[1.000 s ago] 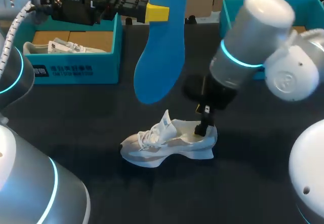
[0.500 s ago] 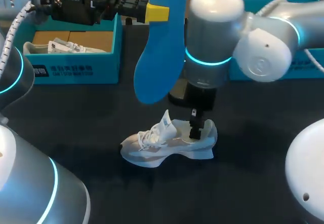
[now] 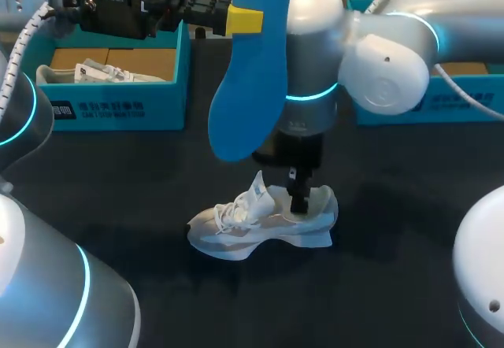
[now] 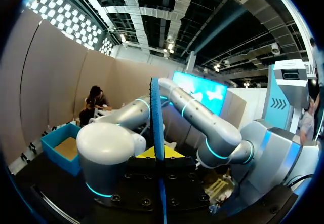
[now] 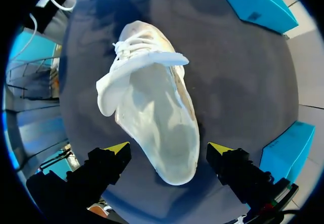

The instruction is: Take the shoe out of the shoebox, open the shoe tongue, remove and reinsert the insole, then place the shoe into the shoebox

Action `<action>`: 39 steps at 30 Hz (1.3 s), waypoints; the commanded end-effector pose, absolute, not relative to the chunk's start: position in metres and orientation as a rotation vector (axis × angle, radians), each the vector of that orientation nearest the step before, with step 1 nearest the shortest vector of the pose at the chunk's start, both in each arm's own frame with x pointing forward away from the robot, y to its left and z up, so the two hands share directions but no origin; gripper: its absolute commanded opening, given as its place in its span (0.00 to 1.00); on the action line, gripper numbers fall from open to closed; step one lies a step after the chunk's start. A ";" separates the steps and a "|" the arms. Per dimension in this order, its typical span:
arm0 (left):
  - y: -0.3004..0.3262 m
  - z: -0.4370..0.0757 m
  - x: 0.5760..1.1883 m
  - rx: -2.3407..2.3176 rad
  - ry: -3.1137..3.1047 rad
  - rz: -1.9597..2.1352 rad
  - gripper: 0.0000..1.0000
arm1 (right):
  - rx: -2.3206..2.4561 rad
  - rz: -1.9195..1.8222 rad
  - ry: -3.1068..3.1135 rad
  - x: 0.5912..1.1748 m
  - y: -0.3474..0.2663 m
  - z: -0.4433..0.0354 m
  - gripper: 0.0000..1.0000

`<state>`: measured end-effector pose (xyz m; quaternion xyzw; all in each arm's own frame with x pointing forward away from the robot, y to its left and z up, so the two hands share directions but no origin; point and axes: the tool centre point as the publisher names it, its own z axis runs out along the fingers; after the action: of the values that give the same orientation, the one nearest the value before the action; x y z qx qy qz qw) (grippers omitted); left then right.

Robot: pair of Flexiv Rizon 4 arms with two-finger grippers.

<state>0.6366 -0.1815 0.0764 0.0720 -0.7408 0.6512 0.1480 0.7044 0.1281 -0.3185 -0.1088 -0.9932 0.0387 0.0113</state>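
A white sneaker (image 3: 260,226) lies on its sole on the black table, tongue pulled up, toe to the left. My right gripper (image 3: 299,197) points straight down over its heel. In the right wrist view the heel end of the sneaker (image 5: 152,117) sits between the wide-open fingers of the right gripper (image 5: 168,150), and neither yellow tip touches it. High at the back left, my left gripper (image 3: 244,19) is shut on the middle of a blue insole (image 3: 248,88), which hangs down above the table. In the left wrist view the insole (image 4: 157,117) stands edge-on, pinched in the left gripper (image 4: 158,155).
A teal shoebox (image 3: 118,110) stands at the back left with another white shoe (image 3: 98,72) and brown paper inside. A second teal box (image 3: 472,104) sits at the back right behind my right arm. Bare black table surrounds the sneaker.
My right arm has swung left, its wrist now above the sneaker, and its gripper has shifted slightly left over the heel. The left arm and the insole have not moved.
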 end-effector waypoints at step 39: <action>-0.184 0.077 0.638 0.205 -2.133 1.869 0.00 | -0.194 0.009 -3.040 0.740 0.136 -0.380 1.00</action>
<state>0.6367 -0.1815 0.0765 0.0720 -0.7408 0.6512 0.1480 0.7388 0.1375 -0.3719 -0.0641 -0.9970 0.0087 0.0431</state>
